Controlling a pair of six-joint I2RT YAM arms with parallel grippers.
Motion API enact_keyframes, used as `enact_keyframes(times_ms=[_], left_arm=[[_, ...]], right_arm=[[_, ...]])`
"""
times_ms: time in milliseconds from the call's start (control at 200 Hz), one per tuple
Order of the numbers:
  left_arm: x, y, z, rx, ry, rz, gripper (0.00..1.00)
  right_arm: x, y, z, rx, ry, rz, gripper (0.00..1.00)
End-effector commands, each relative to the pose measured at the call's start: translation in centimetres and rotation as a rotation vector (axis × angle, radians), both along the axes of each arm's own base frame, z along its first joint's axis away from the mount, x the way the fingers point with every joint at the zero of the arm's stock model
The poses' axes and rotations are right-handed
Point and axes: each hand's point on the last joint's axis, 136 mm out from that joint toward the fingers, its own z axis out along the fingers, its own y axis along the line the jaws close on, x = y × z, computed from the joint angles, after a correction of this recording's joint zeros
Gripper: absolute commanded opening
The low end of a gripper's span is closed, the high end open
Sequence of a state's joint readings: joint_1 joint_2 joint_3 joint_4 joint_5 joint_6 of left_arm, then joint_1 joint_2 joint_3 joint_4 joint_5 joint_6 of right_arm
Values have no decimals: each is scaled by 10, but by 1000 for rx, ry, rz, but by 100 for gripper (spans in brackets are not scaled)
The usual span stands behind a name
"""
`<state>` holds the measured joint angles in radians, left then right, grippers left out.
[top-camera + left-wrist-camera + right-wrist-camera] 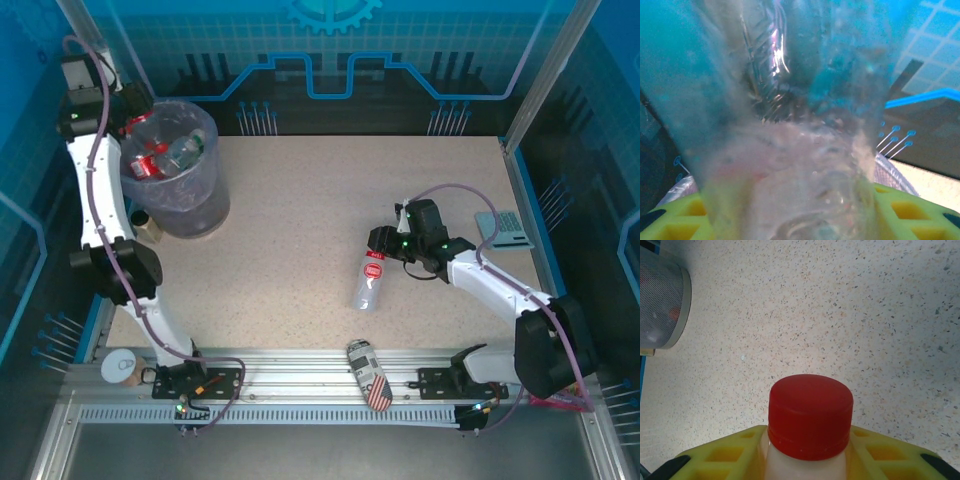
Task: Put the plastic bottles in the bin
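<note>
- My right pincer [807, 434] is clenched on the red-cap bottle [368, 285], one finger on each side of the neck, just under the cap [810, 415]
- That bottle is mid-bench with its long axis running near to far: cap toward the back wall, under the pincer, and base toward the arm bases. Its cap end is lifted off the bench [300, 190]
- The relation that counts is bottle to bin [185, 205]. The bin stands at the far-left corner, well apart from the bottle, up and to the left of the right pincer. The right wrist view puts its mesh wall at the upper-left edge
- So I judge the carry must run left and away across the bench, then up over the rim
- My left pincer [790, 200] is grasping a clear bottle [790, 115], held close before its camera. From above it sits at the bin's back-left rim, so the left arm is by far the nearer one
- I judge the left should let go first and clear the mouth — two arms over one rim would crowd
- Several bottles [152, 160] lie inside the bin
- The can [368, 375] on the near rail sits just this side of the red-cap bottle's base — not mine to move, and the carry heads away from it
</note>
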<state>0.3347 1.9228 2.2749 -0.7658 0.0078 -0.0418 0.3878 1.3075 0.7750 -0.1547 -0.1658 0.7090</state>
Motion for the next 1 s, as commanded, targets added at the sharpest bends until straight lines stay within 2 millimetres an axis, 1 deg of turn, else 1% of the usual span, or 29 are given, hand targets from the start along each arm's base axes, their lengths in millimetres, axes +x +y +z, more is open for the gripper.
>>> enact_keyframes(times_ms=[0, 140, 220, 355, 470, 595, 640, 695, 775, 795, 850, 925, 991], left_arm=[[2, -1, -19, 106, 98, -38, 36], [9, -25, -51, 115, 198, -169, 37], [9, -33, -65, 80, 239, -202, 37], [5, -46, -83, 29, 301, -238, 39], [-1, -56, -98, -40, 350, -264, 41], [-8, -69, -108, -93, 387, -299, 47], [-10, -73, -112, -105, 403, -307, 50], [-12, -78, -116, -111, 416, -321, 58], [-15, -79, -123, -105, 438, -322, 74], [-15, -79, -121, -102, 433, -320, 77], [-16, -78, -117, -95, 418, -313, 83], [-16, -75, -106, -75, 383, -297, 98], [-16, -73, -95, -56, 354, -287, 99]], right_arm=[[4, 5, 5, 15, -30, 22, 41], [6, 6, 5, 22, -27, 26, 41], [5, 6, 4, 21, -25, 28, 41], [6, 3, 4, 16, -28, 24, 41], [7, 5, 4, 29, -29, 27, 42], [9, 7, 2, 40, -33, 30, 42], [9, 7, 1, 43, -30, 34, 42], [11, 8, 2, 48, -29, 39, 42], [13, 9, 3, 52, -30, 46, 42], [13, 9, 4, 53, -32, 48, 42], [14, 10, 7, 54, -37, 52, 42], [16, 11, 11, 58, -47, 53, 42], [17, 12, 12, 65, -49, 53, 42]])
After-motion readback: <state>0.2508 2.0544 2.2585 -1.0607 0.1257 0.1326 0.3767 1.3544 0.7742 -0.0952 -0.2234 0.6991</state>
